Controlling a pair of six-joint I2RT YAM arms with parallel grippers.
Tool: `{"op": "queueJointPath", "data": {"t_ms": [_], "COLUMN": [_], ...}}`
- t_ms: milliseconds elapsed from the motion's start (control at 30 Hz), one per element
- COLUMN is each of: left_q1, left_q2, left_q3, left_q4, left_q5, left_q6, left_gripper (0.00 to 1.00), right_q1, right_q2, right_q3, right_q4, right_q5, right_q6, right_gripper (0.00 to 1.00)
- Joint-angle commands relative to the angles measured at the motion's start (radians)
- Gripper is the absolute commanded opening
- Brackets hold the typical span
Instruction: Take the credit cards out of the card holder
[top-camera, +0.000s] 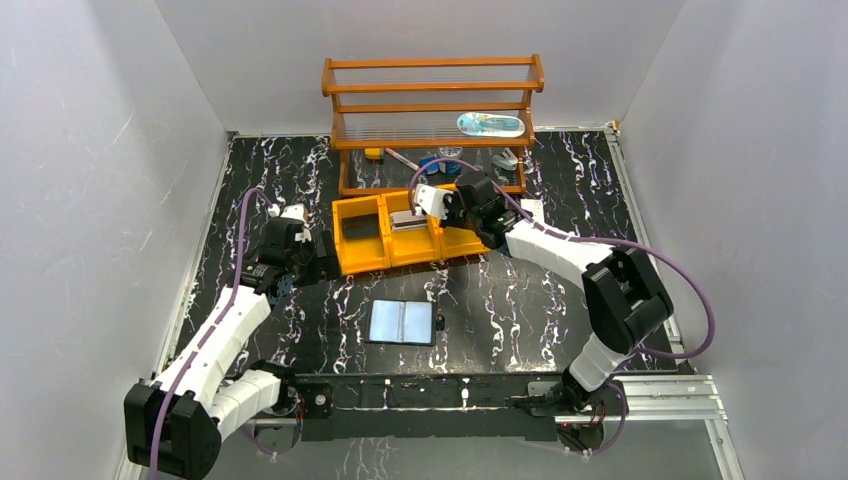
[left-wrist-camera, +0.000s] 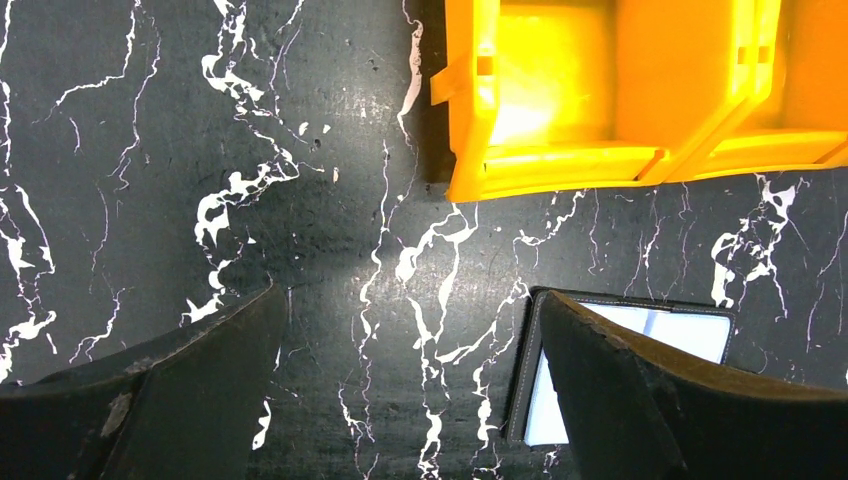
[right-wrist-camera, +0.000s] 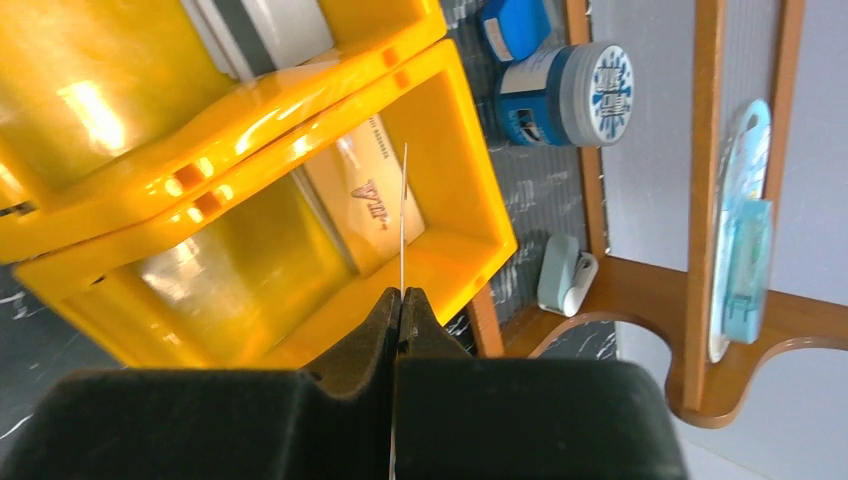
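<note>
The black marbled tabletop (top-camera: 520, 320) carries a wooden shelf rack (top-camera: 430, 88) at the far side. Just in front of the rack sits a yellow three-compartment bin tray (top-camera: 362, 262).

From above, the right arm reaches over the tray's right compartment and hides what is in it. The right wrist view shows it: the right tool (right-wrist-camera: 401, 300) is pinched tight on a thin card (right-wrist-camera: 403, 220), seen edge-on and upright above that compartment. A tan card (right-wrist-camera: 370, 190) with printing lies flat on the compartment floor. A grey-and-white card (right-wrist-camera: 265, 30) lies in the middle compartment, and it shows from above too.

The left tool (left-wrist-camera: 408, 330) hangs with its fingers spread wide, nothing between them, over bare tabletop near the tray's left near corner. Only the left wrist view makes that spread plain.

The card holder (top-camera: 402, 322) lies open on the tabletop near of the tray, between the two arms, with its pale blue-grey inside up. The left wrist view catches much of it, partly behind its right finger.

A blue jar (right-wrist-camera: 565, 95) stands under the rack.
</note>
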Motion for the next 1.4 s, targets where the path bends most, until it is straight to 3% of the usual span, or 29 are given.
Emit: {"op": "queueJointPath", "data": {"t_ms": [0,433,1000,1367], "left_q1": [0.005,0.004,0.004,0.003], "left_q2": [-0.021,-0.019,0.001,-0.009], "left_q3": [-0.001,-0.010,-0.011,-0.010], "left_q4": [0.009,0.020,0.023,0.017], "left_q5": [0.028,0.047,0.062,0.057], "left_q6": [0.022,0.030,0.038,0.036], "left_gripper": [0.98,0.98,0.98,0.98], "right_q1": [-0.012,-0.035,-0.058,-0.059], "right_q2": [0.044,0.200,0.275,0.286], "right_q3": [0.047,0.146,0.146,0.148], "right_q4": [0.120,0.112,0.155,0.137], "right_q5": [0.036,0.003,0.013,0.006], "right_q6": [-0.074,-0.123,-0.187,-0.185], "right_gripper": [0.00,0.00,0.04,0.15]}}
